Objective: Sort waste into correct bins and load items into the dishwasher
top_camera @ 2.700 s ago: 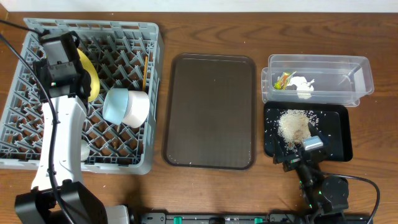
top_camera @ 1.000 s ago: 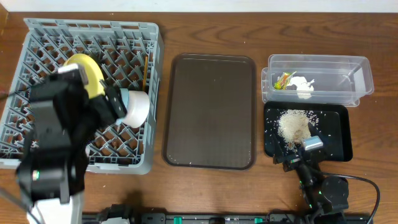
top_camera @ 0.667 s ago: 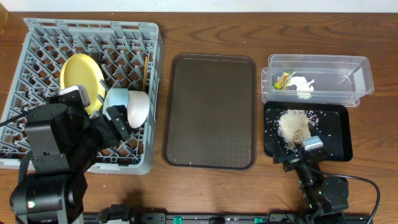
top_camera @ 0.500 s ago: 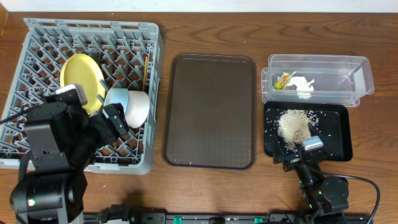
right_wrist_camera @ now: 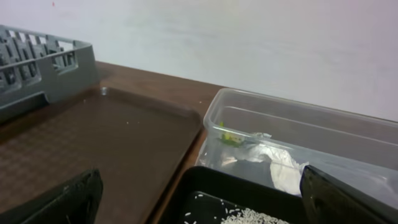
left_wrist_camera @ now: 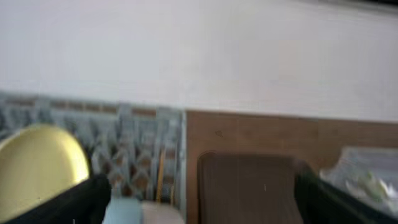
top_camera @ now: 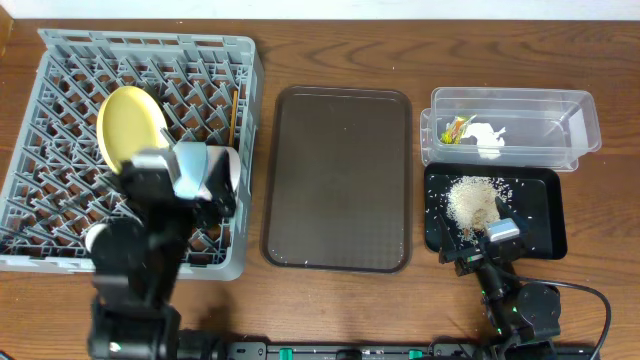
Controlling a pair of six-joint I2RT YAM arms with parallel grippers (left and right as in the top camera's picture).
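Wooden table [top_camera: 330, 40], pale wall behind. Grey dish rack [top_camera: 60, 60] at left held the yellow plate [top_camera: 125, 125] on edge among the pegs. The light-blue bowl [left_wrist_camera: 124, 211] and white bowl [left_wrist_camera: 160, 213] sat side by side next to it, and the chopsticks [top_camera: 234, 115] lay near the rack's right wall. Brown serving tray [top_camera: 340, 180] sat mid-table. Clear tub [top_camera: 520, 105] at right held the wrapper [top_camera: 458, 127] touching the tissue [top_camera: 488, 138]. Black tray [top_camera: 545, 225] in front of it held the rice scraps [top_camera: 472, 200], with grains scattered around. Left gripper [left_wrist_camera: 205, 205] was above the rack, jaws wide apart. Right gripper [right_wrist_camera: 205, 199] was at the black tray's near edge, jaws wide apart. Neither gripped anything.
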